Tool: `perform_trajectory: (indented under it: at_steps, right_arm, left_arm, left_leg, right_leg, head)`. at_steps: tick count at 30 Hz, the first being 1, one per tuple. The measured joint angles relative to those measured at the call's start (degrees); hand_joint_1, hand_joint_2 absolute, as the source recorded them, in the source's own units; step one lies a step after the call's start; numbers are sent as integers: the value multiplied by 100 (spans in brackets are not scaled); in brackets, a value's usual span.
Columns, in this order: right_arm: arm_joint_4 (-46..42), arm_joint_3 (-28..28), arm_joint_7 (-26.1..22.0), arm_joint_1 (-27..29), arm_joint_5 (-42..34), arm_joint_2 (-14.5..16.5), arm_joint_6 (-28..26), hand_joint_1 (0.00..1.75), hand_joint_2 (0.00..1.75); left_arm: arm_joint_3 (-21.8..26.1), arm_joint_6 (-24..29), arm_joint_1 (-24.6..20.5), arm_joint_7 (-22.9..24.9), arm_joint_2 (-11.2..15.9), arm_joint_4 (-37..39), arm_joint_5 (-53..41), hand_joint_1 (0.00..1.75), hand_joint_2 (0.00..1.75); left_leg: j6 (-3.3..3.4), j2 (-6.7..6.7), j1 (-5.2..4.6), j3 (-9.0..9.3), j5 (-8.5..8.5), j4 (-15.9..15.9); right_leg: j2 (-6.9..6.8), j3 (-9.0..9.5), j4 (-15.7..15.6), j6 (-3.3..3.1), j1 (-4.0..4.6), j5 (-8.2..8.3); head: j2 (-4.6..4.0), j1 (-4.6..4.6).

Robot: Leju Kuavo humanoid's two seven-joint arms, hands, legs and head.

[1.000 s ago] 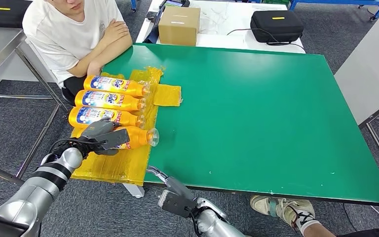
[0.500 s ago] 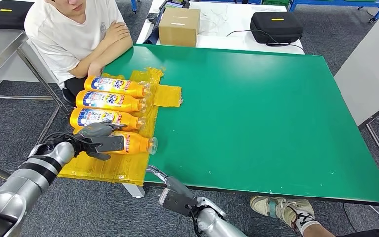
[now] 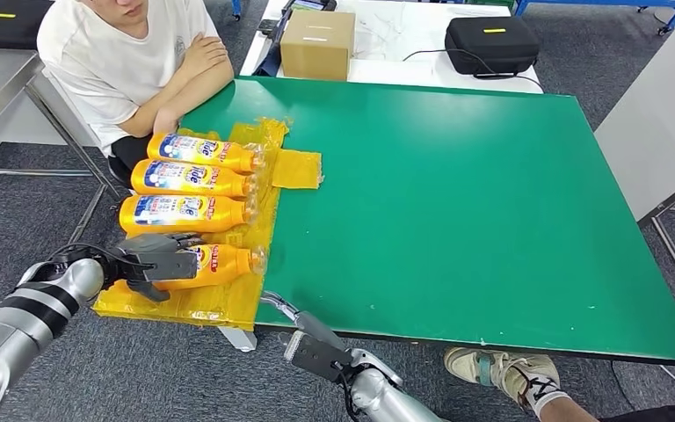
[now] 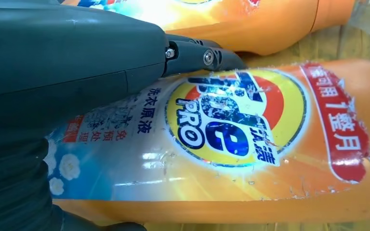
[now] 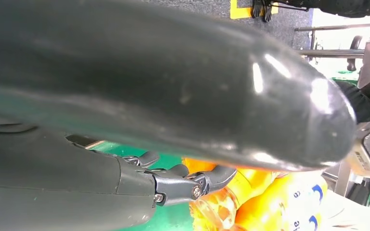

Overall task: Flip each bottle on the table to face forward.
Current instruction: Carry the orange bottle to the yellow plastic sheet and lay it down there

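Note:
Several orange detergent bottles lie side by side on a yellow mat (image 3: 220, 303) at the green table's (image 3: 457, 193) left side, caps pointing right. The three far ones (image 3: 189, 178) show their blue labels. My left hand (image 3: 154, 259) is open around the nearest bottle's body. In the left wrist view that bottle (image 4: 250, 144) shows its round front logo, with the left hand's fingers (image 4: 192, 55) along its far side. My right hand (image 3: 303, 338) hangs just in front of the table's front edge, fingers apart and holding nothing; its fingers (image 5: 188, 185) point towards the bottles (image 5: 250, 202).
A person (image 3: 132, 61) in a white shirt sits at the table's far left corner, arms folded. A cardboard box (image 3: 316, 44) and a black case (image 3: 492, 44) stand on a white table behind. A grey table (image 3: 659, 123) is at the right, a shoe (image 3: 501, 369) by the front edge.
My left hand has drawn the nearest bottle left and towards the front edge, onto the mat. Its red and blue label now faces up. The right hand stays put.

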Motion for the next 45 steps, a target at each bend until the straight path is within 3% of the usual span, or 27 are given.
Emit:
perform_trajectory:
  at_steps: [5,9,14,22,27,32,36,41,45]
  right_arm:
    - [0,38,-2,0,-73,-25,-74,0,0]
    - [0,73,-2,1,-103,-35,-127,0,0]
    - [0,90,-2,4,-95,-37,-160,0,0]
    - [0,91,-2,5,-88,-45,-175,0,0]
    - [0,93,-2,7,-93,-63,-192,0,0]
    - [-55,101,-2,38,-173,-99,-317,0,0]
    - [-731,70,-5,289,-707,-202,-1136,0,175]
    - [-2373,-83,-13,769,-1034,-439,-2393,0,175]
    - [-3664,-240,-13,1239,-885,-665,-3157,0,175]
  left_arm:
    - [387,564,339,-227,-54,-393,791,0,175]
    - [852,1104,601,-229,-383,-638,891,0,175]
    - [1350,1314,837,-245,-758,-908,843,0,175]
    - [1837,1182,1042,-407,-1100,-1232,941,0,175]
    - [1995,836,1155,-486,-1131,-1450,1138,0,175]
    - [2102,875,1275,-537,-1179,-1703,1240,0,175]
    - [2380,1058,1532,-587,-1589,-2217,2088,0,175]
    - [2832,1122,2174,-602,-2395,-3247,4041,0,175]
    - [3073,1352,2866,-706,-2832,-4003,4771,0,175]
  left_leg:
    - [0,0,-4,-19,-1,2]
    - [0,0,-6,-31,-1,2]
    - [1,1,-6,-31,-2,3]
    - [0,2,-4,-33,-2,2]
    - [0,2,-4,-34,-2,2]
    - [0,2,-4,-34,-2,3]
    - [2,-1,-8,-40,-3,4]
    - [10,3,-14,-44,-17,4]
    - [11,5,-13,-44,-28,4]
  right_leg:
    - [0,-28,-2,-1,-2,0]
    - [0,-35,-3,0,-4,1]
    - [1,-38,-3,1,-3,2]
    - [3,-40,-2,0,-2,1]
    - [4,-40,-2,0,-2,1]
    - [4,-41,-3,0,-2,1]
    - [1,-42,-4,1,-5,1]
    - [7,-44,-10,4,-8,0]
    - [9,-45,-14,17,-7,-12]
  head:
    - [0,0]
    - [0,0]
    - [0,-2]
    - [0,-2]
    - [0,-2]
    - [0,-2]
    - [0,-1]
    - [0,-1]
    - [0,-3]
